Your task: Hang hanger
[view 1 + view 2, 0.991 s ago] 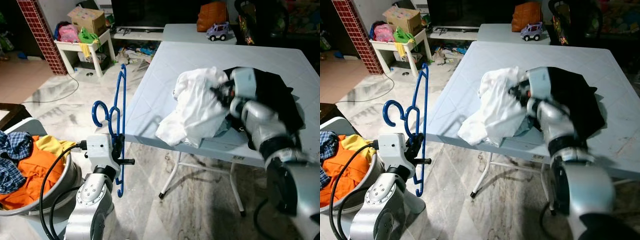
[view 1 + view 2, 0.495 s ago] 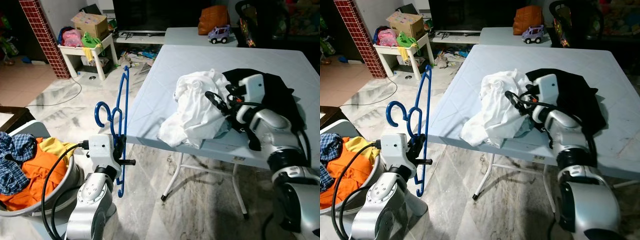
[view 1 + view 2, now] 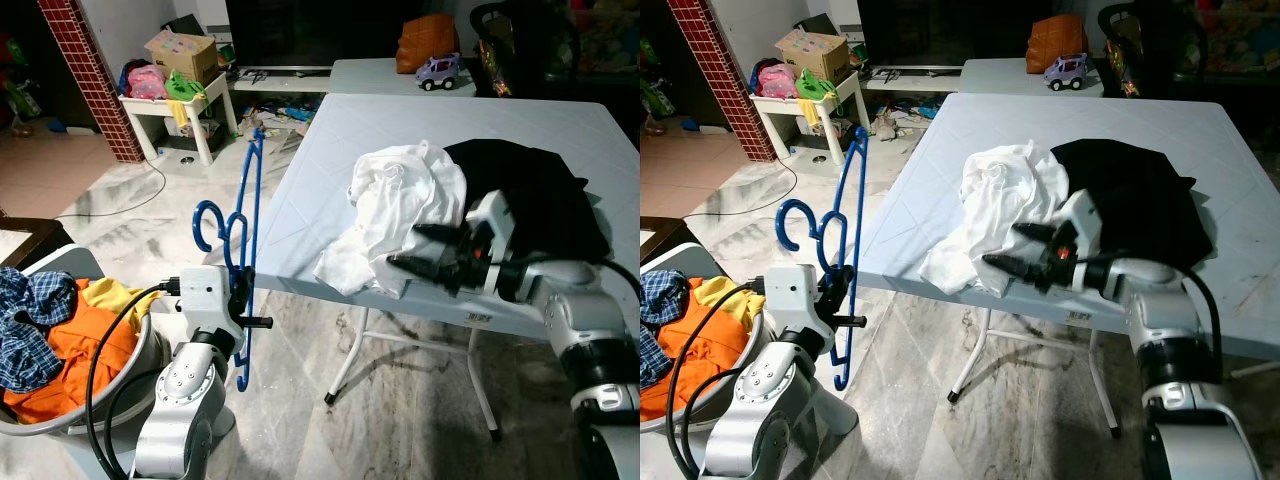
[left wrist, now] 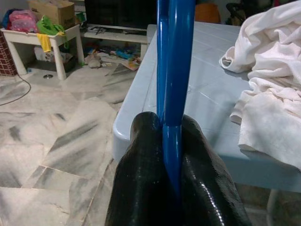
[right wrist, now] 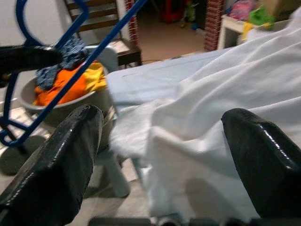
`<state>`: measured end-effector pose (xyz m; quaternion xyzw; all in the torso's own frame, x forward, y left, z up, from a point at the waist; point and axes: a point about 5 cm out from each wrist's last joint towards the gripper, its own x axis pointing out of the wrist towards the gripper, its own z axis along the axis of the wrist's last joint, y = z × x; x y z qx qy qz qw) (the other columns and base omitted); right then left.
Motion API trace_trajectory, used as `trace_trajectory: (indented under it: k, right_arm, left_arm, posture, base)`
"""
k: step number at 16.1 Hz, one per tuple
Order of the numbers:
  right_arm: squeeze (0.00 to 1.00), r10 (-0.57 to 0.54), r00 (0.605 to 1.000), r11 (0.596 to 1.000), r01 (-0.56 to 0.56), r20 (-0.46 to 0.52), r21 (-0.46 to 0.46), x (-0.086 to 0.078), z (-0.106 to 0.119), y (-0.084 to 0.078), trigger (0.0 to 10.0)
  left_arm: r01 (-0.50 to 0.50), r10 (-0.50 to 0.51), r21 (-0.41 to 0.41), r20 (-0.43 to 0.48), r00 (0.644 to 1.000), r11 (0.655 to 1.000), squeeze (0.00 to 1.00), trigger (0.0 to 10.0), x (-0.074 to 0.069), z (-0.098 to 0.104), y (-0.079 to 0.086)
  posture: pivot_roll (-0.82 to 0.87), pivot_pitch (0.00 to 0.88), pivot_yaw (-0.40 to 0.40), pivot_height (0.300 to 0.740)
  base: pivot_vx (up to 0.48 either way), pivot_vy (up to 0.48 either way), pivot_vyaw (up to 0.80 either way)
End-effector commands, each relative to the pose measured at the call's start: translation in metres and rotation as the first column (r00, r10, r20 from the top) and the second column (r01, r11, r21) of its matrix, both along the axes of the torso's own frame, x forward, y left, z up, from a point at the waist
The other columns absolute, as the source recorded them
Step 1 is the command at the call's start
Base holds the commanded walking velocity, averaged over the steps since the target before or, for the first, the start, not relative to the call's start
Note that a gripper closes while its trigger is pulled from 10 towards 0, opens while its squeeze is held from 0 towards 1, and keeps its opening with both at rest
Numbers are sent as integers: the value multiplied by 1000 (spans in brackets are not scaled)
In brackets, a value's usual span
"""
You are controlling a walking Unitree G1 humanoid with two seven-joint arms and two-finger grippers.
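A blue plastic hanger (image 3: 246,215) stands upright to the left of the table, hook (image 3: 207,222) pointing left. My left gripper (image 3: 238,303) is shut on its lower bar; in the left wrist view both black fingers (image 4: 141,188) clamp the blue bar (image 4: 174,70). A crumpled white garment (image 3: 400,205) lies on the pale blue table (image 3: 320,160), hanging over the near edge, beside a black garment (image 3: 535,190). My right gripper (image 3: 402,247) is open at the near edge, fingertips at the white cloth's lower folds. In the right wrist view the white cloth (image 5: 225,108) lies between the spread fingers (image 5: 51,169).
A grey laundry basket (image 3: 145,355) with orange and plaid clothes stands at the left, beside my left arm. A toy car (image 3: 440,68) sits on a second table behind. A low white table (image 3: 170,95) with boxes and a brick column (image 3: 85,70) stand far left.
My right arm drew back from on top of the clothes to the table's near edge, its open fingers now pointing left at the white garment. The left gripper kept holding the hanger.
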<state>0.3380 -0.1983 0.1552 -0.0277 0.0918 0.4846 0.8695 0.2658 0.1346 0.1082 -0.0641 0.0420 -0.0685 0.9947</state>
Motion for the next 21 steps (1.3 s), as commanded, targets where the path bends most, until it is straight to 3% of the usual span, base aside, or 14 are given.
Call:
trace_trajectory:
  k: [1, 6, 10, 12, 17, 21]
  right_arm:
    - [1000, 94, 995, 995, -94, -34, -14, -10, -4, 6, 10000]
    - [1000, 246, 956, 966, -255, -163, -37, -30, -27, 26, 10000]
    - [1000, 243, 953, 966, -255, -181, -46, -30, -35, 43, 10000]
    - [1000, 243, 952, 960, -263, -188, -94, -31, -41, 49, 10000]
    - [1000, 185, 965, 958, -220, -187, -186, -19, -50, 71, 10000]
    - [1000, 22, 982, 974, -63, -187, -217, 2, -53, 86, 10000]
  left_arm:
    - [-17, 16, 15, 18, 1000, 1000, 0, 10000, 2, 4, 5]
    - [-5, 5, 16, 17, 1000, 1000, 0, 10000, 0, 4, 1]
    - [-14, 13, 21, 17, 1000, 1000, 0, 10000, -1, 5, 5]
    - [0, 0, -21, 5, 1000, 1000, 0, 10000, -3, 6, 5]
    - [-4, 4, -6, -32, 999, 1000, 0, 10000, -12, 1, 11]
    - [4, -5, -14, -42, 999, 1000, 0, 10000, -14, 1, 6]
  posture:
    - [-7, 0, 61, 740]
    - [2, 0, 63, 740]
    - [13, 0, 61, 740]
    - [13, 0, 62, 740]
    - [19, 0, 57, 740]
    - [36, 0, 39, 740]
  base:
    - [0, 0, 0]
    - [0, 0, 0]
    - [0, 0, 0]
    - [0, 0, 0]
    - [0, 0, 0]
    - [0, 0, 0]
